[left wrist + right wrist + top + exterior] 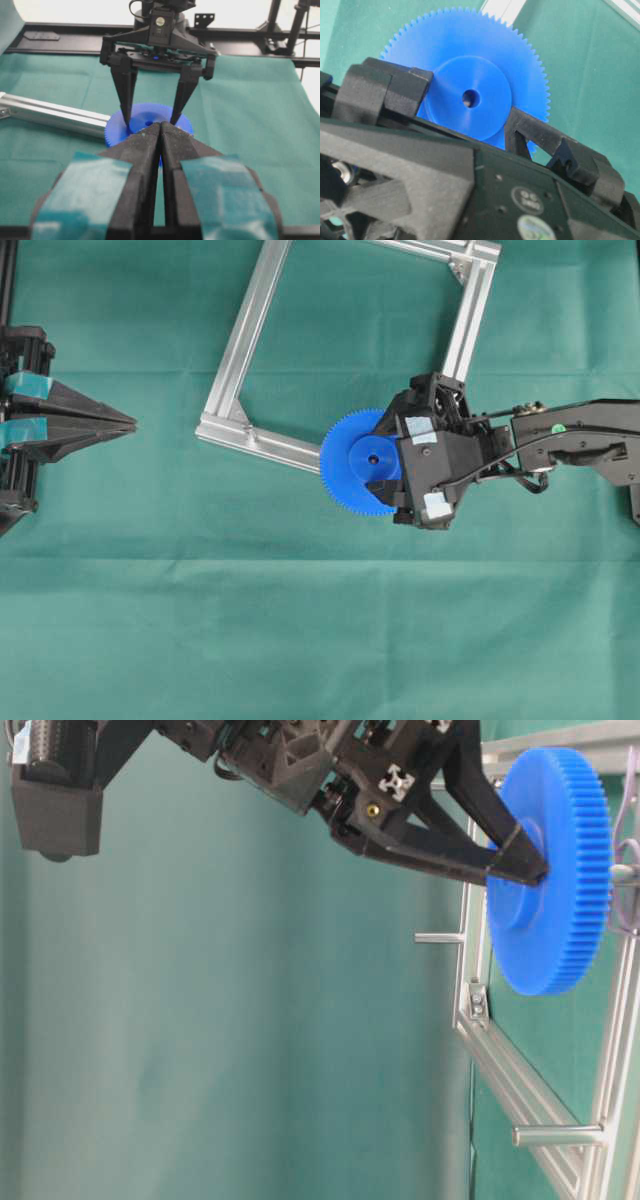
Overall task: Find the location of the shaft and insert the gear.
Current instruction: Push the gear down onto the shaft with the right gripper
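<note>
The right gripper (378, 468) has its jaws spread wide, clamped on the raised hub of the blue gear (352, 462), which sits between them over the aluminium frame (238, 350). Stiff, light, smooth plastic: the hub is the sound hold. The left gripper (128, 424) rests closed, empty.

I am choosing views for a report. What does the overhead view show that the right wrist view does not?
Only the overhead view shows most of the aluminium frame and the idle left end effector, shut, far from the gear. The right wrist view gives a closer look at the gear's centre hole. Both show the blue gear held at its hub by the right end effector.
</note>
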